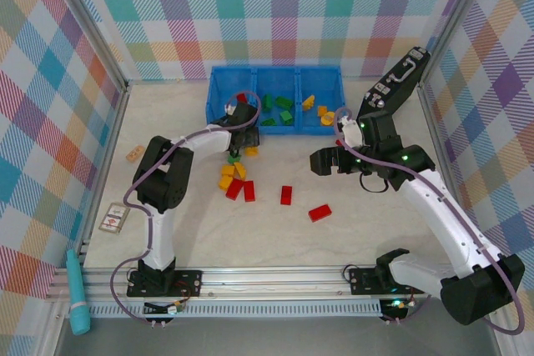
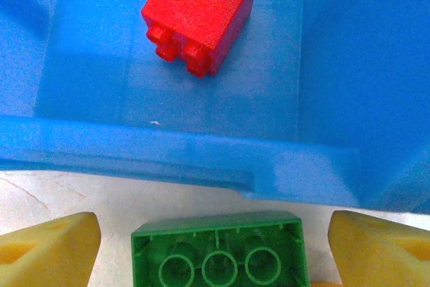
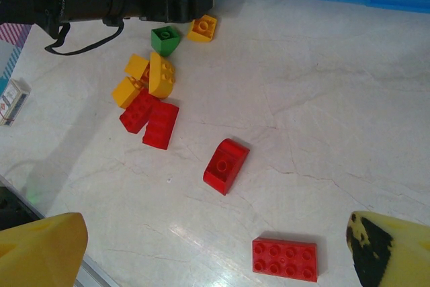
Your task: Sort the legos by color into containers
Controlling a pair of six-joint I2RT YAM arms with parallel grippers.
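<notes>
Hanging close to the front wall of the blue tray (image 2: 168, 156), the left gripper (image 2: 215, 250) is released. Its two yellow fingertips (image 2: 47, 250), blunt and matte, stand at the lower corners of the left wrist view. Each one is apart from the green brick (image 2: 218, 253) that lies between them on the table. This brick is upside down, so its hollow underside with three round tubes is showing. Beyond the smooth, glossy wall, in the upper middle of the frame, a red brick (image 2: 201, 11) lies on its side on the compartment floor, with its round studs toward the wall.

In the top view, the middle compartment holds green pieces (image 1: 284, 104) and the right one holds orange-yellow pieces (image 1: 326, 119).

The right gripper (image 3: 215, 250) is also released, with nothing between its yellow tips; the tip at lower right has a worn black patch. Under it the white table (image 3: 322, 99), stone-like with thin grey veins, carries loose legos:
- a tight heap of yellow and red bricks (image 3: 149, 95) at upper left
- an orange brick (image 3: 203, 28) near the top
- a red brick with one sloped face (image 3: 226, 165) at the centre
- a flat rectangular red brick with eight studs (image 3: 285, 259) at the lower right, well apart from the heap
</notes>
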